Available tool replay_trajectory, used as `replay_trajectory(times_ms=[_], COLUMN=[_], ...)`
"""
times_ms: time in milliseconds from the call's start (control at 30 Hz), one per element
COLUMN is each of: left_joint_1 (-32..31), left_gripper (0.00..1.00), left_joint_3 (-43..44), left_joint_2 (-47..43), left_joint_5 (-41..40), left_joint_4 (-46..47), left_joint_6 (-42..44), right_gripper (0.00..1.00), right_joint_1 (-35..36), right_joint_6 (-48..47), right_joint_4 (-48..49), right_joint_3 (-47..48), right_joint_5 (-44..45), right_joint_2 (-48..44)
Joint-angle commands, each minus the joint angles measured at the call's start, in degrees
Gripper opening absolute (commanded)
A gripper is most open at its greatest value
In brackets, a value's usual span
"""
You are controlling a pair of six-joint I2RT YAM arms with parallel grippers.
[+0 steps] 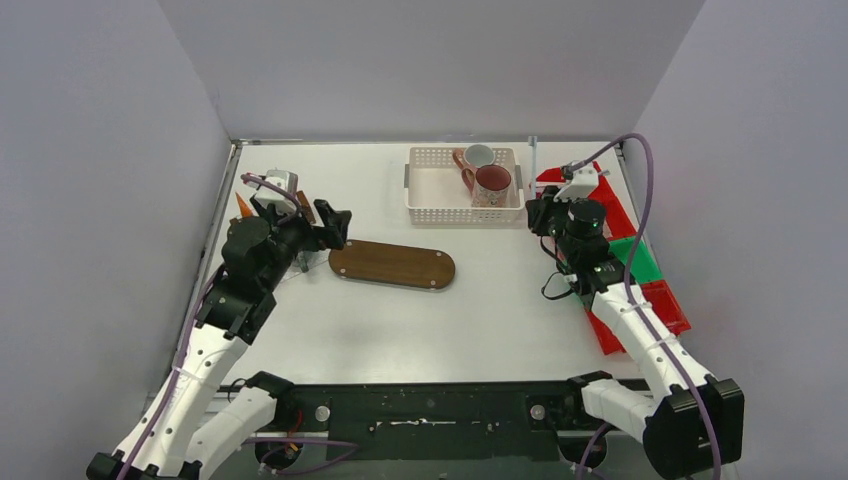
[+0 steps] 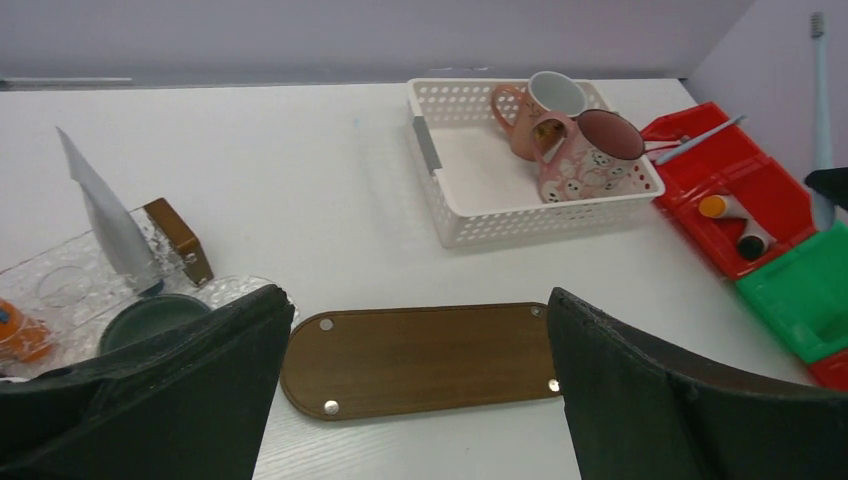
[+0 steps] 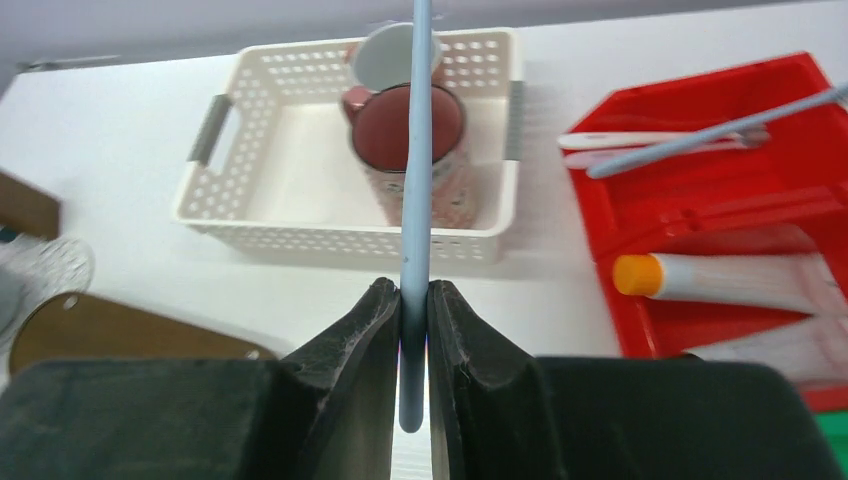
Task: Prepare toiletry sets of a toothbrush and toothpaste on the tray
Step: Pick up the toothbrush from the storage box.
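My right gripper [image 3: 414, 300] is shut on a light blue toothbrush [image 3: 416, 170] and holds it upright beside the white basket [image 1: 430, 190]; gripper [image 1: 541, 214] and brush [image 1: 533, 165] also show in the top view. The basket holds a pinkish-white mug [image 1: 478, 156] and a maroon mug [image 1: 493, 181]. My left gripper [image 2: 417, 300] is open and empty above the left end of the bare wooden tray [image 2: 420, 355]. A dark green mug [image 2: 150, 318] stands on a clear glass tray [image 2: 60, 285] at the left, with a grey tapered tube [image 2: 105, 215] upright at it.
Red bins [image 3: 700, 200] at the right hold more toothbrushes [image 3: 690, 140] and an orange-capped toothpaste tube [image 3: 720, 280]. A green bin [image 2: 800, 290] sits nearer. An orange object [image 2: 15, 328] and a brown block [image 2: 178, 240] lie on the glass tray. Walls enclose three sides.
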Motion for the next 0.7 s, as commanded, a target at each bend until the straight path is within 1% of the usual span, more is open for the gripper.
replay_trajectory(times_ms=[0, 167, 367, 433, 567, 667], left_joint_1=[0.2, 0.0, -1.1, -1.7, -3.1, -4.7], left_gripper=[0.97, 0.97, 0.97, 0.97, 0.97, 0.97], left_joint_3=[3.8, 5.2, 4.1, 3.4, 2.0, 0.2], left_joint_2=[0.9, 2.7, 3.7, 4.1, 5.1, 5.7], left_joint_5=[10.1, 16.4, 20.6, 21.2, 20.8, 17.2], left_joint_4=[-0.4, 1.1, 7.1, 9.8, 15.2, 19.3], left_joint_6=[-5.0, -10.2, -16.4, -18.8, -23.2, -27.0], right_gripper=[0.00, 0.00, 0.00, 0.00, 0.00, 0.00], right_joint_1=[3.1, 7.7, 13.6, 15.3, 19.0, 21.5], right_joint_6=[-4.9, -6.9, -9.6, -9.9, -11.4, -12.8], right_joint_4=[14.2, 21.6, 31.4, 35.3, 39.9, 42.3], right_joint_3=[-4.9, -9.3, -13.0, -14.0, -14.6, -14.5], right_joint_5=[-9.6, -14.4, -18.5, -18.8, -18.4, -17.0], right_joint_2=[-4.2, -5.2, -4.1, -3.3, -1.3, 0.6])
